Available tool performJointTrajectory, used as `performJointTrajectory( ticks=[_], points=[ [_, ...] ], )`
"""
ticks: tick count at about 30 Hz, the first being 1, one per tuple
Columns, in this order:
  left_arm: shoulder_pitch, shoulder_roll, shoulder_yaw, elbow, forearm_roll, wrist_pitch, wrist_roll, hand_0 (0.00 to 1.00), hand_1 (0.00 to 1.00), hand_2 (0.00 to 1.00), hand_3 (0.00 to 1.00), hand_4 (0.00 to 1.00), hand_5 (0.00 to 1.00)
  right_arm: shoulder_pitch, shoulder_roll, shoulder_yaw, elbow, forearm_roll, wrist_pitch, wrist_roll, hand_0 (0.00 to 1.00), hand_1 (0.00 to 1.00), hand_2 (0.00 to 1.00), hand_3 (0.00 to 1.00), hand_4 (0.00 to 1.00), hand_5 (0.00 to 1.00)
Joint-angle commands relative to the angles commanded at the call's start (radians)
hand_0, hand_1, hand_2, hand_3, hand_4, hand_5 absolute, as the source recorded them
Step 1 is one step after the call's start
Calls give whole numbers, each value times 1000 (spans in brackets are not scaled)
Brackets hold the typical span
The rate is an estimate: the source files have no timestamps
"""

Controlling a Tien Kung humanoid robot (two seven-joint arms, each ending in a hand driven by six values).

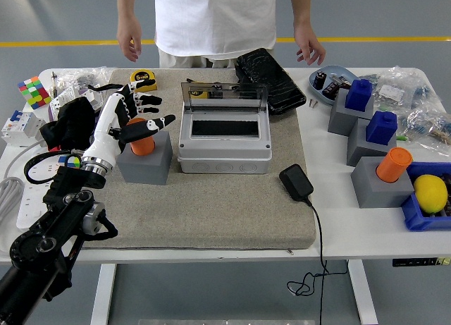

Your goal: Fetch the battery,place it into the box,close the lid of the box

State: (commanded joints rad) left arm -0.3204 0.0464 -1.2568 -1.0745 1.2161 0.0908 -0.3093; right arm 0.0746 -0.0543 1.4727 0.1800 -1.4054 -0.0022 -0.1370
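Head view: the left hand [134, 113] hovers with fingers spread over the orange battery [143, 144], which stands in its grey holder block [146, 163]. Just beside it, the grey box [224, 145] sits with its lid [224, 96] raised.

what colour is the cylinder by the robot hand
Orange, standing in a grey block; head view.

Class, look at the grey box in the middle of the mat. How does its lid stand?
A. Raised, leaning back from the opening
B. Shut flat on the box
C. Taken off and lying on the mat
A: the clear lid stands up behind the grey box, whose dark opening shows.
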Motion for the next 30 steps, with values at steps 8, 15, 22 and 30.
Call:
performJointTrajectory(
  ticks=[8, 15, 22, 30],
  points=[
    [17, -3, -3, 12, -10, -11, -67, 759, 703, 655, 745, 998, 272, -1, 1, 0, 0, 1, -1, 4, 675, 654, 687, 612, 998, 601],
    [28, -8, 7, 42, -11, -5, -88, 700, 679, 640, 728, 998, 150, -1, 1, 1, 0, 4, -2, 7, 674, 654, 686, 610, 998, 600],
    [22, -15, 14, 71, -7, 12, -119, 456, 561, 518, 661, 998, 8, -2, 2, -2, 0, 5, -3, 11, 673, 654, 687, 611, 998, 599],
    [12, -25, 21, 100, -14, 17, -145, 312, 378, 410, 499, 867, 2, -1, 4, -7, 0, 7, -3, 15, 674, 654, 687, 611, 998, 596]
  ],
)
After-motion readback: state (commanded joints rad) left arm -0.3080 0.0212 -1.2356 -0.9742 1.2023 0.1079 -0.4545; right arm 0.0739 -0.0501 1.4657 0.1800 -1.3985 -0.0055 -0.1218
